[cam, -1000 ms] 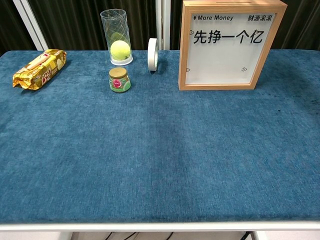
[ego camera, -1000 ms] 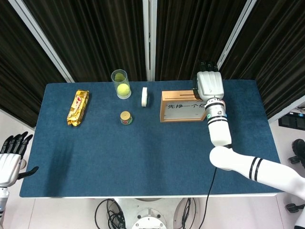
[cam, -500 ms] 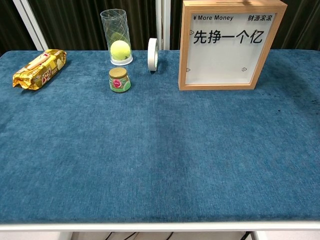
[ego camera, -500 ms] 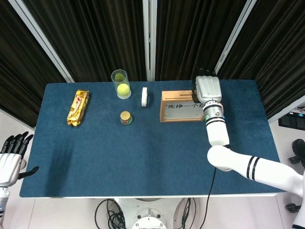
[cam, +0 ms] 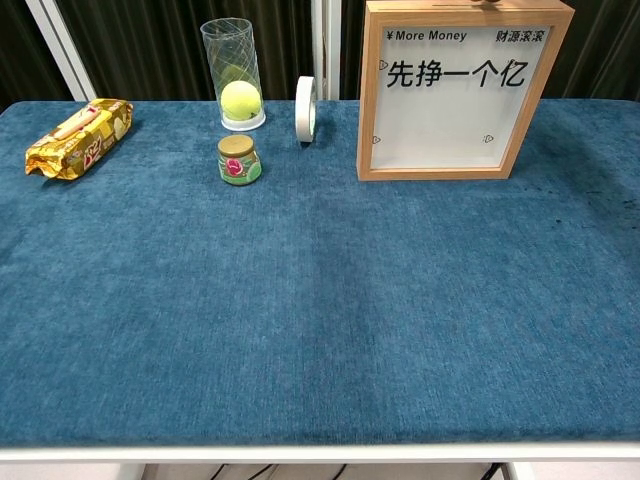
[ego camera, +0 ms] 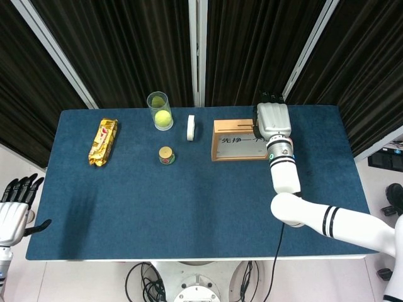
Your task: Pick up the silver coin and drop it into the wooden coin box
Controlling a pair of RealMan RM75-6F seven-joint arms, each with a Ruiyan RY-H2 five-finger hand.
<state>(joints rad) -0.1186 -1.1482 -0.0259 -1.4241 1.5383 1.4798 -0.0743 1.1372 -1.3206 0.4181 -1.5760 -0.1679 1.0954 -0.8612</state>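
We saw the right hand (ego camera: 274, 117) hanging over the right end of the wooden coin box (ego camera: 239, 139) in the upper right of the head view, its back turned to the camera so the fingers were hidden beneath it; we could not tell how far they were closed or whether they held anything. The silver coin did not show in either view, so we judged it most likely tucked under that hand, though we could not confirm it. In the chest view only a small dark tip showed at the top edge of the box (cam: 465, 90). The risk we weighed was a release off the opening: the coin could strike the frame's top edge and fall behind the box or onto the blue desk (ego camera: 189, 201). A downward nudge could also tip the upright box. The left hand (ego camera: 16, 204) hung off the lower left of the frame, fingers extended, holding nothing
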